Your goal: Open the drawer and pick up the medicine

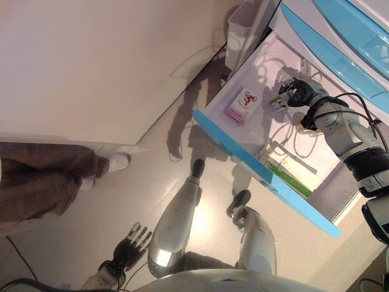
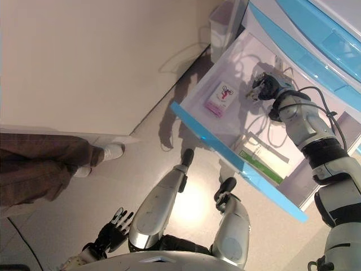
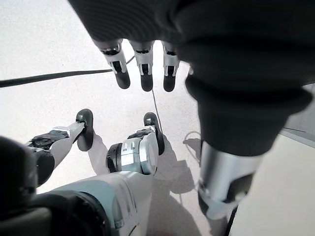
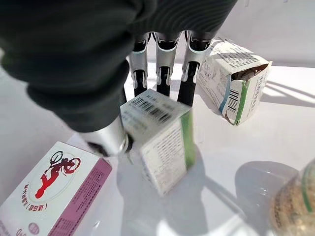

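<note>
Right wrist view: the drawer (image 1: 267, 173) is pulled open; the right hand is still closing on a medicine box (image 4: 160, 137); gripping and lifting are left.

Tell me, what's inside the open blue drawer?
Inside the drawer: a pink-and-white box, a green-and-white box, and the right hand closing around a small white box. The front wall hides part of the floor.
</note>
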### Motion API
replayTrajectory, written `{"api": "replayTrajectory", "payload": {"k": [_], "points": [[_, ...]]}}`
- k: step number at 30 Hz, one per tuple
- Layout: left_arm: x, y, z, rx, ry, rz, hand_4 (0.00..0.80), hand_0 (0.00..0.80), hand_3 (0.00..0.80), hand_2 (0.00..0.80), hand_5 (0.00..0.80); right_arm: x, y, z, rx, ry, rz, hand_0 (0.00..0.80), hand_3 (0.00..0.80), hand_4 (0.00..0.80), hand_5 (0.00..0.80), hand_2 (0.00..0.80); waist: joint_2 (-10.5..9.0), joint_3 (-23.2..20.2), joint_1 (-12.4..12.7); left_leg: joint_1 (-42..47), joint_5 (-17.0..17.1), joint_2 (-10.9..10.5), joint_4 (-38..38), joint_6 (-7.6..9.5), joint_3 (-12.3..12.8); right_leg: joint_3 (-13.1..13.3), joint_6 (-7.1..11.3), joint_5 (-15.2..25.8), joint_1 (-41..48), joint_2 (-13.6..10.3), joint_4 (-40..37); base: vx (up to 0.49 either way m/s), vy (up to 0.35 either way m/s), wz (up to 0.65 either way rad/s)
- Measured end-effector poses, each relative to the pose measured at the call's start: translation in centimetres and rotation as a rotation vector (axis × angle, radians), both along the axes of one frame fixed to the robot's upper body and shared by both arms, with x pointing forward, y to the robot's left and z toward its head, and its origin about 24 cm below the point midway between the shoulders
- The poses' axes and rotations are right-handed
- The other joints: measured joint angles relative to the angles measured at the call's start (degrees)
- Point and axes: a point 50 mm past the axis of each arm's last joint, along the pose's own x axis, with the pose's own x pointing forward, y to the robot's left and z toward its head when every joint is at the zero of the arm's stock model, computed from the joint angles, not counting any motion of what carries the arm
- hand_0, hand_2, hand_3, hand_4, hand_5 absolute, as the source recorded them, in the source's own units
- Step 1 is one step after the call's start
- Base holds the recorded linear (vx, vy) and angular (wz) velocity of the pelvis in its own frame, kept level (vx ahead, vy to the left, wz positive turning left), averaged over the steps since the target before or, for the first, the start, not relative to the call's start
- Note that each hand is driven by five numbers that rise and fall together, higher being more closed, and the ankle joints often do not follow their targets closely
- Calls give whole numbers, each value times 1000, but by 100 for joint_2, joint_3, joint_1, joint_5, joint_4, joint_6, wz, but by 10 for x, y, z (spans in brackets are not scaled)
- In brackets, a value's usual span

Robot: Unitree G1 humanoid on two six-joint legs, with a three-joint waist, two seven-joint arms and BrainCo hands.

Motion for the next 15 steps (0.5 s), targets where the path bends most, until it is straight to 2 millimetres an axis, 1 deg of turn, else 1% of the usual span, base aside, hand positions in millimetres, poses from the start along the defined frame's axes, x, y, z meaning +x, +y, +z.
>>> {"api": "replayTrajectory", "payload": {"k": [15], "points": [[1, 0, 0, 3, 2, 1, 0, 0, 0, 0, 0, 0, 0, 0, -18, -3, -2, 800, 800, 800, 800, 800, -1, 0, -6, 0, -2, 1, 0, -2, 0, 2, 0, 0, 0, -1, 8, 0, 0, 0]]}}
